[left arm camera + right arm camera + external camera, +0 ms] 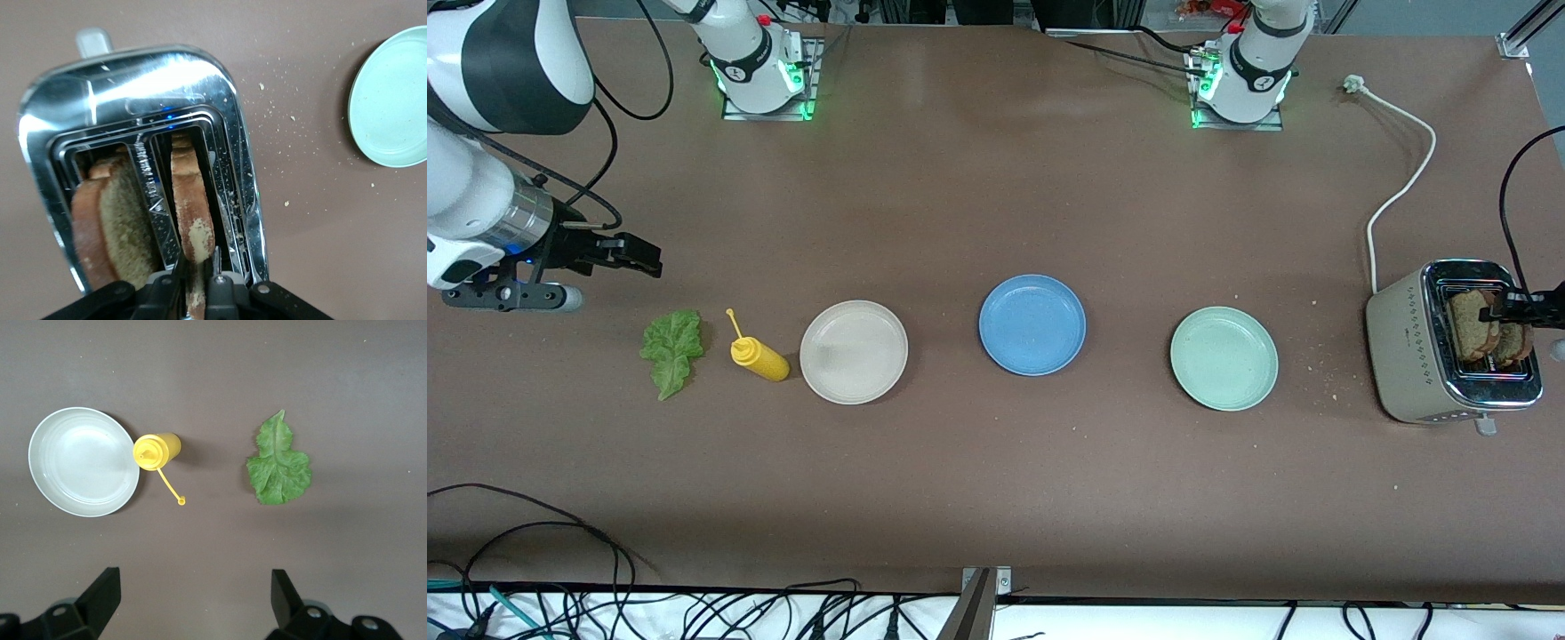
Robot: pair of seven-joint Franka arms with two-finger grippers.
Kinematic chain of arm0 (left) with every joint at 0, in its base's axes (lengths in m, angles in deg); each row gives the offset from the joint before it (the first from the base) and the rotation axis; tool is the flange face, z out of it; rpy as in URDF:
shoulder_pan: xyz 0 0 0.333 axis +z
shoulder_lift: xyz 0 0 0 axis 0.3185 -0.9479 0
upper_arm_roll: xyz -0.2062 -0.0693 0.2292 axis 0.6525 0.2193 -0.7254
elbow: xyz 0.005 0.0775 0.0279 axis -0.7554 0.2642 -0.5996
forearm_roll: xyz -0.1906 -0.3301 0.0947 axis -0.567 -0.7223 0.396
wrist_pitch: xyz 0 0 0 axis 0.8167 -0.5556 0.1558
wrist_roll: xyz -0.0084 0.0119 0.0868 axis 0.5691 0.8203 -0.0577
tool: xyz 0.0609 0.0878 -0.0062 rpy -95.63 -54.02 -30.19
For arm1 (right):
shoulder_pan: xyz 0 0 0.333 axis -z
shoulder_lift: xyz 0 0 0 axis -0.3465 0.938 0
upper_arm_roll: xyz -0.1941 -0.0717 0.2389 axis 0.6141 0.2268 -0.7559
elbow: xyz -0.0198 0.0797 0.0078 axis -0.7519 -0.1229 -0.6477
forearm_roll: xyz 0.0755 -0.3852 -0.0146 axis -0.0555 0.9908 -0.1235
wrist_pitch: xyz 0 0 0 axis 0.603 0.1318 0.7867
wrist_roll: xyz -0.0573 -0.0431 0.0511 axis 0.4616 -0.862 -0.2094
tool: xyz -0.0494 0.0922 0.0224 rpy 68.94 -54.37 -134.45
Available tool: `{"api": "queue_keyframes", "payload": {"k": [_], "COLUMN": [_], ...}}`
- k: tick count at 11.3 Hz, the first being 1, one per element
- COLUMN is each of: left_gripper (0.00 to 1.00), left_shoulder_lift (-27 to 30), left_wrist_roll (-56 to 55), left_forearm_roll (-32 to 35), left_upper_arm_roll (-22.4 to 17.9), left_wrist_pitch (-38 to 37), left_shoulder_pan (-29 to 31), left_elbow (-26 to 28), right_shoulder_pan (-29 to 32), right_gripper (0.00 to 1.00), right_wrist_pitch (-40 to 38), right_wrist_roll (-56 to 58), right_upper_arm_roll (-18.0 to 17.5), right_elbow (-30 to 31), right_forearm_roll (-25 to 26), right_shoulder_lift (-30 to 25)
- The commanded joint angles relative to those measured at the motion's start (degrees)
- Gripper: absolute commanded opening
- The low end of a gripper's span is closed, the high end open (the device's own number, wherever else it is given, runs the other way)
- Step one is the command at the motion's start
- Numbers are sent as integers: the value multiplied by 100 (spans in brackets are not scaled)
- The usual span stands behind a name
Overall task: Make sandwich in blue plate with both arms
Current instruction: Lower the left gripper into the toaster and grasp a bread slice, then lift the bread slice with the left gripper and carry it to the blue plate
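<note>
While the left gripper (198, 283) was clamped on a toast slice (192, 207) standing in the toaster (1423, 356), the second slice (110, 227) sat in the other slot. The right gripper (193, 600) waited wide open above the lettuce leaf (671, 348). The blue plate (1032, 324), mid-table between the beige plate (854, 352) and the mint-green plate (1224, 357), was bare, so assembly looked barely begun.

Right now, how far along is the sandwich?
Nothing is on the blue plate yet. In hand: the left gripper is shut on a toast slice in the toaster. The right gripper waits open over the table above the lettuce. Left: both toast slices and the lettuce must still be stacked on the plate.
</note>
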Motion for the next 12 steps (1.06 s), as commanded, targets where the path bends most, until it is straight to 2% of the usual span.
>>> {"api": "queue_keyframes", "payload": {"k": [1, 4, 6, 8, 9, 12], "left_gripper": [0, 0, 0, 0, 0, 0], "left_shoulder_lift": [414, 810, 828, 758, 618, -83], "left_wrist_roll": [77, -28, -395, -940, -1352, -2600], "left_forearm_roll": [67, 31, 22, -589, -941, -1908], "left_upper_arm_roll": [124, 895, 1606, 2231, 2382, 2383], "left_wrist_pitch": [-276, -899, -1347, -1516, -1516, -1420], "left_shoulder_pan": [-17, -17, -17, -69, -287, -1324], "left_elbow": [-294, -312, -321, -234, -199, -268], "right_shoulder_pan": [18, 18, 18, 27, 27, 18], "right_gripper": [100, 100, 100, 100, 100, 100], "right_wrist_pitch": [-117, -117, -117, -126, -152, -205], "right_wrist_roll": [22, 30, 39, 30, 39, 22], "right_upper_arm_roll": [-1, -1, -1, -1, -1, -1], "right_elbow": [-137, -146, -137, -137, -129, -137], "right_forearm_roll": [-86, -78, -78, -86, -86, -78], "right_shoulder_lift": [47, 47, 47, 47, 47, 47]}}
